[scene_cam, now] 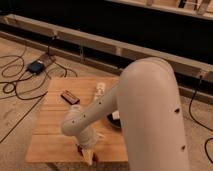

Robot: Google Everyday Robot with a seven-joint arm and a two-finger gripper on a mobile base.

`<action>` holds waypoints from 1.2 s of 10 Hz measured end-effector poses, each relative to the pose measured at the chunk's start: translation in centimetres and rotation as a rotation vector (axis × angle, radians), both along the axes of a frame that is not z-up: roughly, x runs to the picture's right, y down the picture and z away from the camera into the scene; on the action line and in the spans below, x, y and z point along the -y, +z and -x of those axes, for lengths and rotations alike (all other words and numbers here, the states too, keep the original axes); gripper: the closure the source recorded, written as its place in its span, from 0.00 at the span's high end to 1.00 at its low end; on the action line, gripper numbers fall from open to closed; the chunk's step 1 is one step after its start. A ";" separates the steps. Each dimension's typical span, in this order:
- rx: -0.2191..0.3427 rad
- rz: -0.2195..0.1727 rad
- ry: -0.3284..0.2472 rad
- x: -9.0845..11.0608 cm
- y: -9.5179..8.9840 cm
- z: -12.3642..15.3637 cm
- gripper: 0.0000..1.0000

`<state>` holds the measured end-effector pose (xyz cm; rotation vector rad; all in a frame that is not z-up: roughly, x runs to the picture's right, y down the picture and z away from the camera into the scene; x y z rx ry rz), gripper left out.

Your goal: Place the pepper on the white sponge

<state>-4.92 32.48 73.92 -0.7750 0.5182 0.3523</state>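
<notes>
The gripper (86,150) is low at the table's near edge, right over a dark red object. The pepper cannot be picked out on its own. The dark red object may be it, so it is probably at the gripper. Whether the gripper holds it or not, I cannot tell. So I cannot say how far the task has come either: what is left may be to close on the pepper, lift it and place it on the sponge, or only part of that.

The wooden table (50,145) carries a brown bar (70,97) at far left, a white bottle (100,90) just right of it, and a dark bowl (113,121) further right, half hidden by the arm (150,110). On the floor to the left lie cables (12,85) and a dark box (37,66). A long pale ledge (100,42) runs across the far side.
</notes>
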 end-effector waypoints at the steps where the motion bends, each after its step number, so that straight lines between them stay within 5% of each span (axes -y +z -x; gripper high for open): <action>1: 0.004 -0.003 -0.007 0.0 0.0 0.6 0.80; 6: 0.012 -0.009 -0.027 -0.5 -0.1 2.5 0.76; 12: 0.010 -0.017 -0.033 -1.0 0.3 3.0 0.18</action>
